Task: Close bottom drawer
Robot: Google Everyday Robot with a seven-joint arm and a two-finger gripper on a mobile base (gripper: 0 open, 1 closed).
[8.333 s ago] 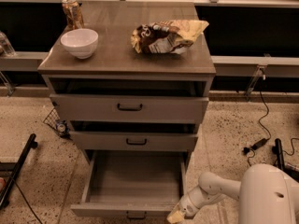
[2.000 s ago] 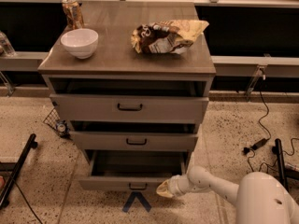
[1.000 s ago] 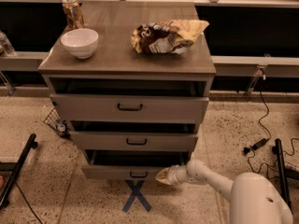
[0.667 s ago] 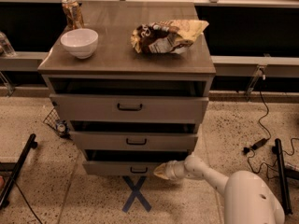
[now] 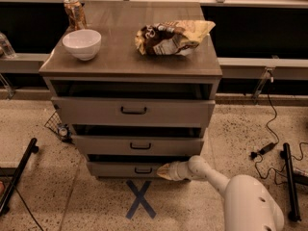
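— Since eight seconds ago, what has moved?

— Back then the bottom drawer (image 5: 120,170) stood pulled far out over the floor. Now it is almost home, low in the frame and a little left of centre, with only a thin dark gap showing above its front. Its front panel sits back beneath the middle drawer (image 5: 110,145). A blue tape cross (image 5: 140,199), which the open drawer covered, now lies bare on the speckled floor (image 5: 86,201) just in front.

— And the pincer?

— The pincer (image 5: 163,172) has followed the drawer in. It is against the right end of the drawer front, just right of the small black handle (image 5: 143,170). It is shut. The white arm (image 5: 211,176) runs from it down to the robot's body (image 5: 252,207) at the lower right.

— Anything in the way?

— The pincer hides the right end of the drawer front. The top drawer (image 5: 96,110) and the middle one also show dark gaps above their fronts.

— Around it?

— On the worktop (image 5: 120,59) stand a white bowl (image 5: 82,43) and a can (image 5: 74,12) at upper left, and a crumpled snack bag (image 5: 171,36) lies at upper right. Black cables (image 5: 269,146) trail on the floor at right.
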